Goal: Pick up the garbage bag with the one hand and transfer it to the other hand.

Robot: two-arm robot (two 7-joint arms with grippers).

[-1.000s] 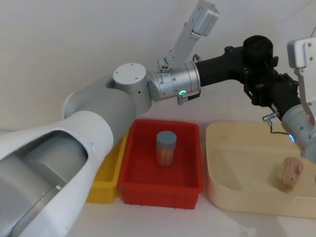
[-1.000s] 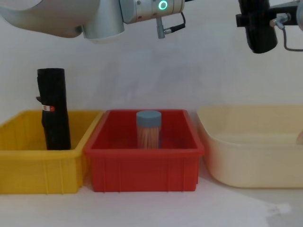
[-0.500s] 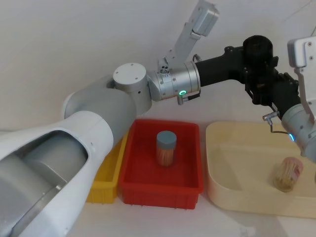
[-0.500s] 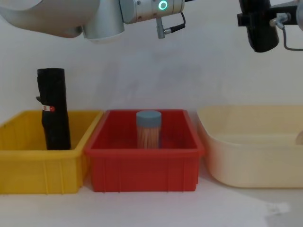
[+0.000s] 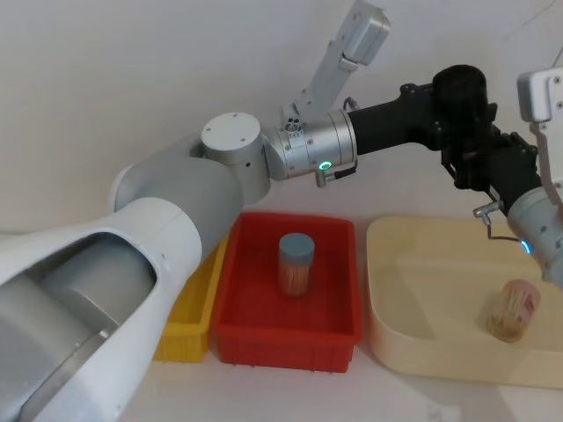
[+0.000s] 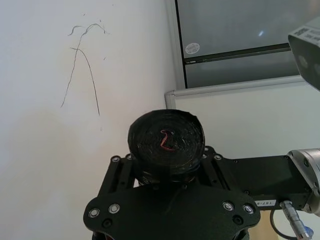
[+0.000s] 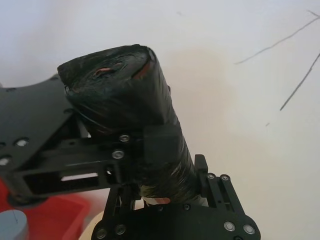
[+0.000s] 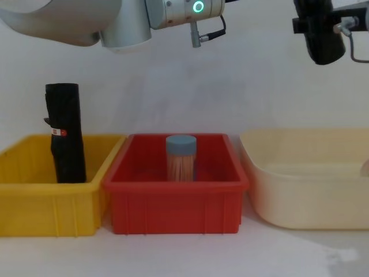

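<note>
Garbage bag (image 5: 459,88) was up in the air, above the far edge of the cream tub (image 5: 396,327), well clear of the worktop, roughly upright w/ its rolled end on top. Left end effector (image 5: 440,123), on the green-lit arm, reached across from the left & was clamped on the roll's side. Right end effector (image 5: 479,158), on the blue-lit arm, was closed round the lower part of the same roll, so both had hold of it; in the chest view the bag's (image 8: 326,34) bottom end hung free. Below: red bin (image 5: 237,327) w/ a grey-capped jar (image 5: 296,264), yellow bin (image 8: 23,208) holding a taller black roll (image 8: 66,133), another jar (image 5: 513,309) lying in the tub.
</note>
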